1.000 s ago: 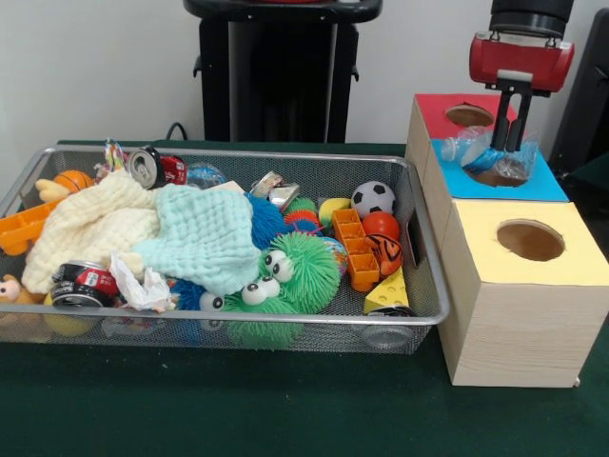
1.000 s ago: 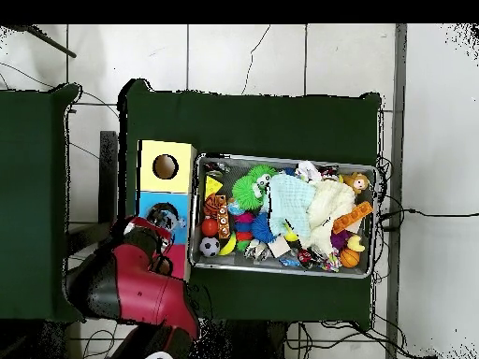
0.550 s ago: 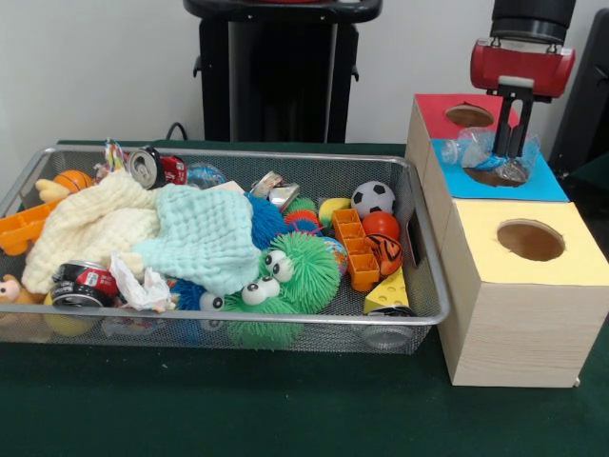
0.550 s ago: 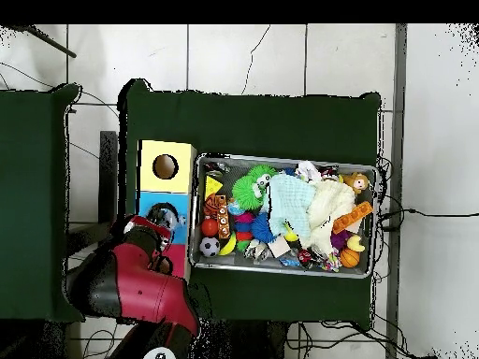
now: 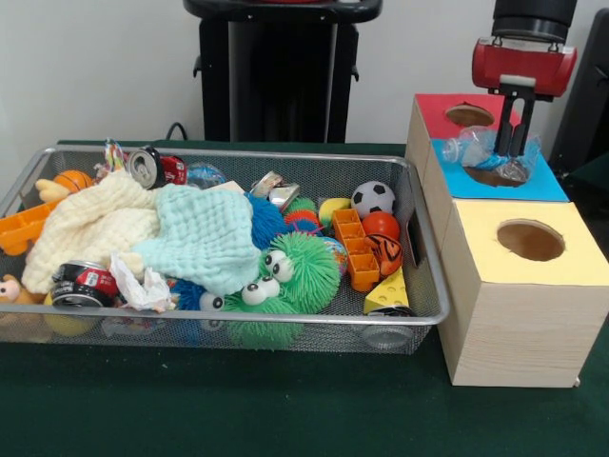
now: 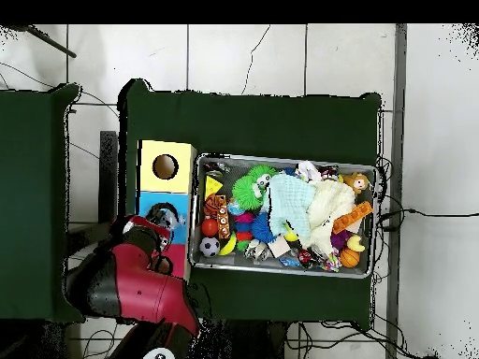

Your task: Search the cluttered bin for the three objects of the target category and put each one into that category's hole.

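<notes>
The claw [image 5: 514, 143], two dark fingers hanging from a red wrist housing, stood over the blue-topped middle section of the wooden sorting box [image 5: 519, 181], its tips down among the folds of a crumpled clear plastic bottle [image 5: 485, 152]; whether the fingers pinched the plastic or merely stood in it could not be told. The bottle lay partly over the blue section's round hole [image 5: 497, 176], directly under the claw, not yet dropped through. Just behind the claw was the red-topped section with its own hole [image 5: 469, 115]; in front of it, nearer the camera, the yellow-topped section and hole [image 5: 530, 240]. Well to the claw's side stood the wire mesh bin [image 5: 419, 286], heaped with a pale green muslin cloth [image 5: 205, 238], a cream cloth [image 5: 90, 228], a green fuzzy toy with goggle eyes [image 5: 285, 276], a small soccer ball [image 5: 372, 198] and crushed red drink cans [image 5: 81, 284]. In the overhead view the red arm [image 6: 131, 280] covered most of the red section. The bottle would probably handle as very light, thin-walled and slippery, yielding under pressure; a hold across a creased, flattened part seemed surer than across a smooth bulge.
</notes>
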Motion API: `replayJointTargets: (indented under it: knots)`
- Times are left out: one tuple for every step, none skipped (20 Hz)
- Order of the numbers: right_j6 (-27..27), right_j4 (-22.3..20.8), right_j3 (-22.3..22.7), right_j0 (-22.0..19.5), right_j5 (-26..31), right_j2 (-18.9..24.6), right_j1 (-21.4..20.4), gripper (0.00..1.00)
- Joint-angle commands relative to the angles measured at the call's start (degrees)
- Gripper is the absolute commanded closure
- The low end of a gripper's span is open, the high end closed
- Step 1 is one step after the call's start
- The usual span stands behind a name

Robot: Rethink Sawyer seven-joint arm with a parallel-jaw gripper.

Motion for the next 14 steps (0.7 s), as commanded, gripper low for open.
replayJointTargets:
  knots:
    - [11.87, 0.84, 5.07, 0.18, 5.02, 3.87, 1.38, 1.00]
    - [11.88, 0.98, 4.99, 0.33, 5.27, 3.71, 1.34, 1.00]
    - [11.85, 1.12, 4.93, 0.52, 5.81, 3.49, 1.11, 1.00]
    - [11.78, 1.28, 4.83, 0.78, 6.56, 3.17, 0.83, 1.00]
    - [11.69, 1.41, 4.69, 1.03, 7.38, 2.81, 0.54, 1.00]
    - [11.60, 1.54, 4.56, 1.28, 8.20, 2.46, 0.25, 1.00]
    - [11.50, 1.62, 4.39, 1.55, 9.00, 2.06, 0.00, 1.00]
    - [11.41, 1.70, 4.22, 1.81, 9.80, 1.67, -0.25, 1.00]
    - [11.34, 1.75, 4.03, 2.03, 10.56, 1.30, -0.48, 1.00]
    - [11.28, 1.75, 3.85, 2.22, 11.21, 1.00, -0.71, 1.00]
    - [11.27, 1.77, 3.68, 2.36, 11.78, 0.75, -0.88, 1.00]
    - [11.23, 1.78, 3.48, 2.53, 12.36, 0.46, -1.03, 1.00]
    - [11.25, 1.76, 3.34, 2.65, 12.66, 0.29, -1.11, 1.00]
    - [11.27, 1.75, 3.21, 2.77, 12.96, 0.11, -1.20, 1.00]
